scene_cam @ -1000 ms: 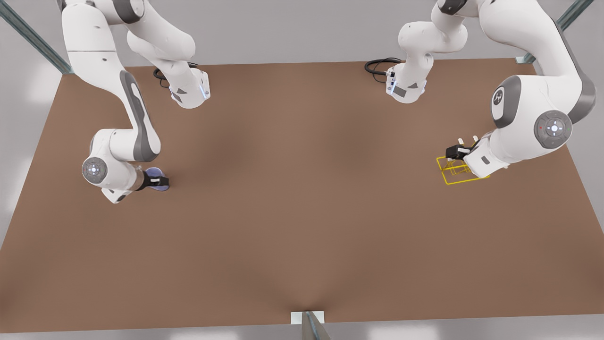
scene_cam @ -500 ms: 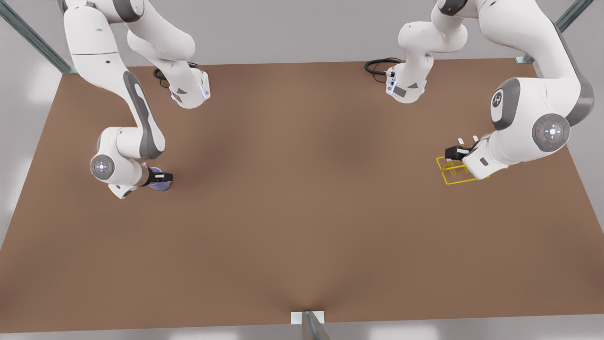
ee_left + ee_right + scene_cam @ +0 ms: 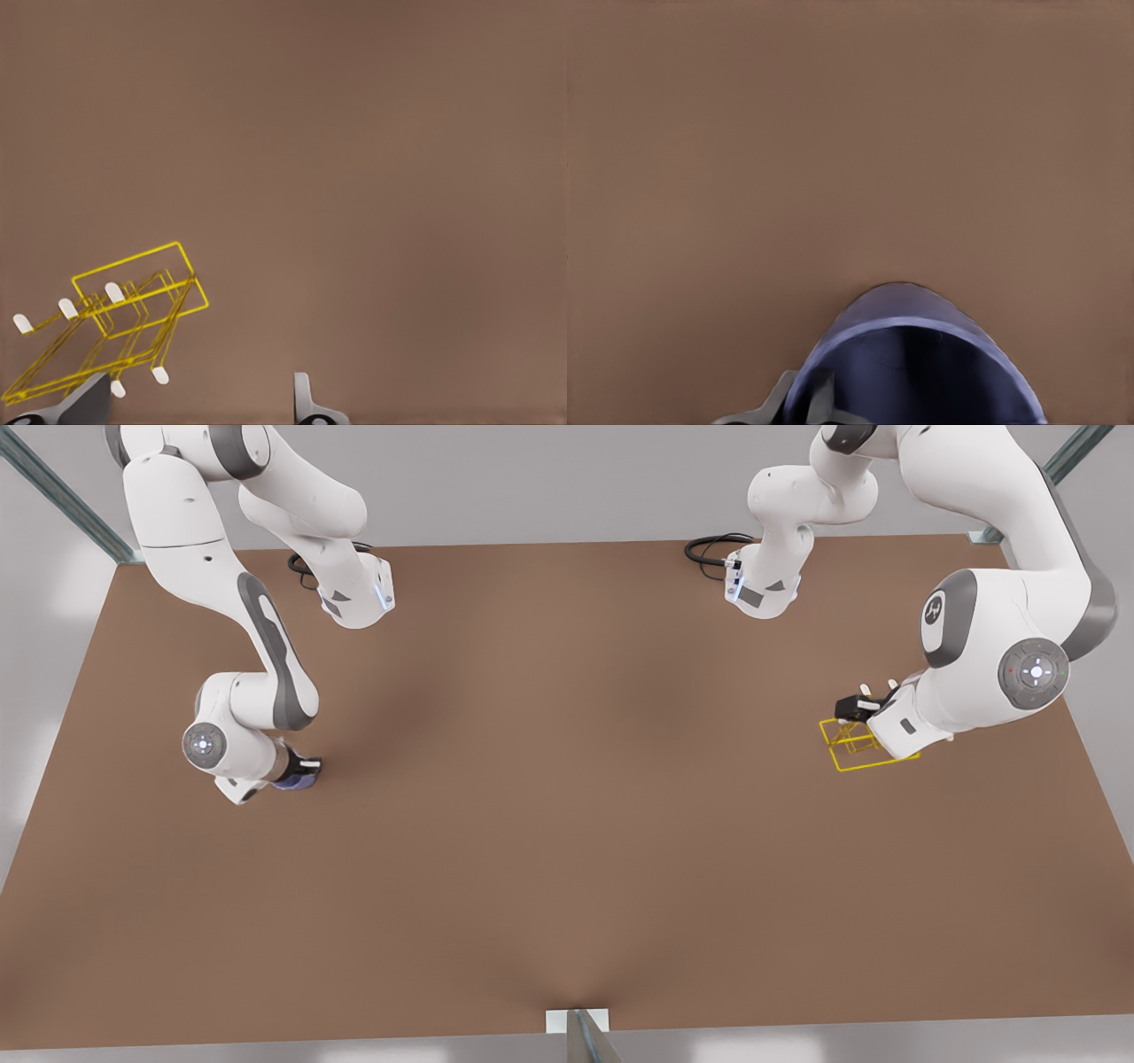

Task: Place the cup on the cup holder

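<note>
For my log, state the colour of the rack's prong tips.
White tips on the yellow wire rack, clearest in the left wrist view.

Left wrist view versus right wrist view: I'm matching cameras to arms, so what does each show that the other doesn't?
The left wrist view shows the cup holder, yellow wire with white-tipped prongs, close to the left gripper, whose fingers stand apart. The right wrist view shows the cup, lavender-blue, its open mouth facing the camera, with a finger of the right gripper at its rim. Both share the bare brown table.
</note>
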Action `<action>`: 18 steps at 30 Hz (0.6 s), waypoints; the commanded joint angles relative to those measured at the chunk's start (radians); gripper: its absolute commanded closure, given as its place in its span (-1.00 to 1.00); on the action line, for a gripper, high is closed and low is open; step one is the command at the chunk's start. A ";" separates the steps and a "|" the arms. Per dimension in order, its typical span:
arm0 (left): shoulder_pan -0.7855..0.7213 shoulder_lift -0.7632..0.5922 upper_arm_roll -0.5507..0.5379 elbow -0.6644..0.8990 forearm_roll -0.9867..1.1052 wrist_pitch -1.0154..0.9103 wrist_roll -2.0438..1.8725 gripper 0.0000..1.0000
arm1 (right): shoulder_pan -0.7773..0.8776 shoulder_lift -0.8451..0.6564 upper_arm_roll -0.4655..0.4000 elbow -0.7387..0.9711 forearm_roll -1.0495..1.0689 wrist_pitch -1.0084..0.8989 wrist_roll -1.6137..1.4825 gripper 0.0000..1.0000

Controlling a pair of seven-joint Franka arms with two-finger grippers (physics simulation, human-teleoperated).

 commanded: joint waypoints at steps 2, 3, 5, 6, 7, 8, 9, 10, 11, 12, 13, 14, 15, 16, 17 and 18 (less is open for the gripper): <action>0.000 -0.001 0.000 0.000 0.001 -0.030 0.009 -1.00 | 0.001 -0.005 0.001 0.002 -0.016 0.027 0.013 0.57; 0.000 -0.003 0.000 0.000 0.001 -0.037 0.009 -1.00 | 0.001 -0.005 0.001 0.004 -0.016 0.025 0.013 0.57; 0.000 -0.003 0.000 0.000 0.001 -0.039 0.009 -1.00 | 0.001 -0.007 0.001 0.012 -0.016 0.013 0.013 0.57; 0.000 -0.001 0.000 0.001 0.001 -0.037 0.009 -1.00 | 0.001 -0.008 0.001 0.024 -0.016 -0.010 0.013 0.57; 0.000 0.000 0.000 0.001 0.001 -0.031 0.010 -1.00 | 0.001 -0.010 0.001 0.024 -0.016 -0.013 0.013 0.57; 0.000 0.000 0.000 0.003 0.001 -0.034 0.009 -1.00 | 0.000 -0.010 0.001 0.022 -0.016 -0.016 0.013 0.57; 0.000 0.000 0.000 0.003 0.001 -0.036 0.009 -1.00 | 0.000 -0.015 0.002 0.024 -0.016 -0.027 0.013 0.57; 0.000 0.000 0.000 0.003 0.001 -0.036 0.009 -1.00 | 0.000 -0.019 0.002 0.022 -0.016 -0.030 0.013 0.57; 0.000 -0.001 0.000 0.003 0.001 -0.037 0.009 -1.00 | -0.005 -0.019 0.002 0.022 -0.016 -0.033 0.012 0.57; 0.000 -0.003 0.000 0.003 0.001 -0.040 0.007 -1.00 | -0.006 -0.028 0.002 0.022 -0.014 -0.052 0.013 0.57; 0.000 -0.006 0.000 0.003 -0.001 -0.040 0.004 -1.00 | -0.005 -0.045 0.002 0.033 -0.008 -0.084 0.015 0.57; 0.000 -0.007 0.000 0.004 0.001 -0.043 0.001 -1.00 | -0.002 -0.048 0.004 0.085 -0.002 -0.160 0.016 0.57; 0.000 -0.007 0.000 0.004 0.001 -0.046 0.001 -1.00 | 0.001 -0.050 0.007 0.116 0.001 -0.206 0.016 0.57; 0.000 -0.009 0.000 0.004 -0.001 -0.051 0.001 -1.00 | 0.003 -0.050 0.022 0.139 0.003 -0.237 0.053 0.57; 0.000 -0.009 0.000 0.006 0.001 -0.051 0.001 -1.00 | 0.003 -0.048 0.057 0.168 0.033 -0.266 0.085 0.57; 0.000 -0.009 0.000 0.004 -0.001 -0.051 0.001 -1.00 | 0.003 -0.041 0.093 0.202 0.110 -0.288 0.119 0.57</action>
